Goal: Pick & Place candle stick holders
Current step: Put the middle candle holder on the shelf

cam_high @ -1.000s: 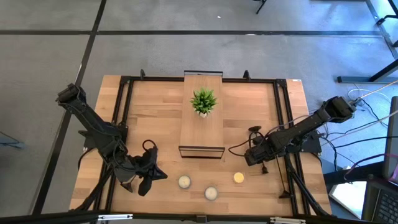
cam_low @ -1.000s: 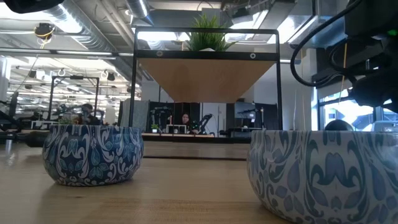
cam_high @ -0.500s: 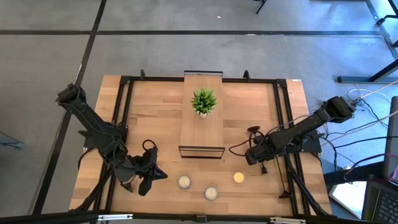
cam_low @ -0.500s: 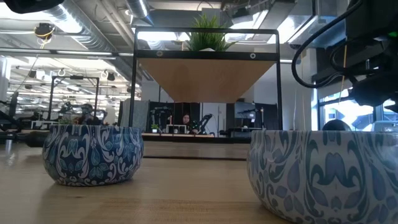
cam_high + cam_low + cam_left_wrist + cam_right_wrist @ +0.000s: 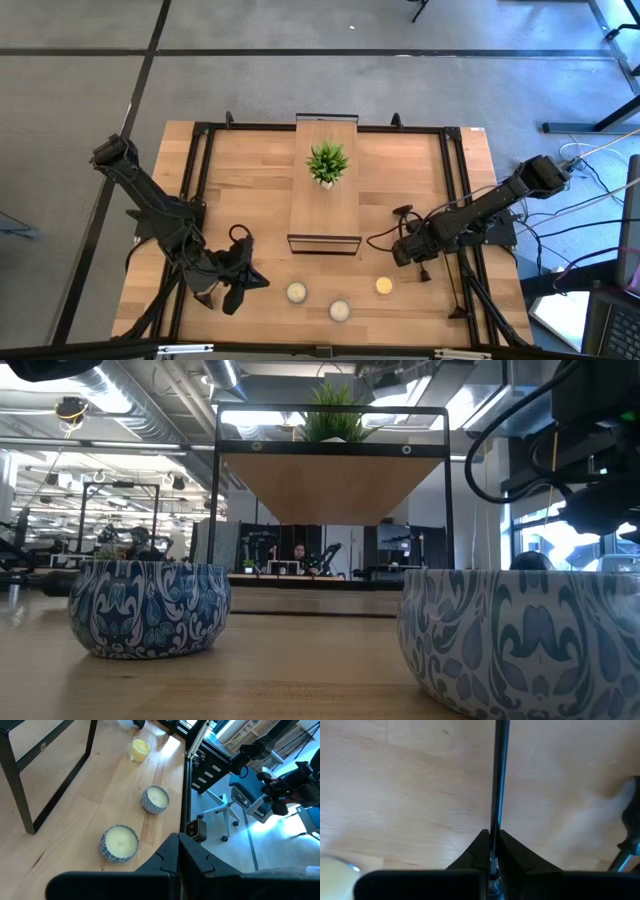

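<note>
My right gripper (image 5: 403, 251) is right of the shelf's front edge, low over the table, and shut on one candle stick holder, a thin black rod (image 5: 498, 775). A round end of the holder (image 5: 403, 212) shows just beyond the gripper toward the far edge. Another dark piece (image 5: 631, 827) shows at the edge of the right wrist view; I cannot tell what it is. Another holder shows by the right rail. My left gripper (image 5: 243, 284) is shut and empty at the front left (image 5: 179, 854). My right gripper pinches the holder's thin rod (image 5: 495, 827) between its two fingers (image 5: 480, 845). The rod runs out past the fingertips over the bare wood. Which part of the rod's length it has, and whether the holder's ends rest on the table, is hidden by the gripper.
A wooden shelf on a black frame (image 5: 324, 205) stands mid-table with a small green plant (image 5: 328, 162) on it. Two blue-patterned candle tins (image 5: 296, 292) (image 5: 340, 310) and a yellow candle (image 5: 384, 286) sit near the front edge. Black rails (image 5: 458, 200) run along both table sides.
My right gripper has stayed in place and just closed on the rod, and the holder's round end has shifted slightly toward the table's left edge.
</note>
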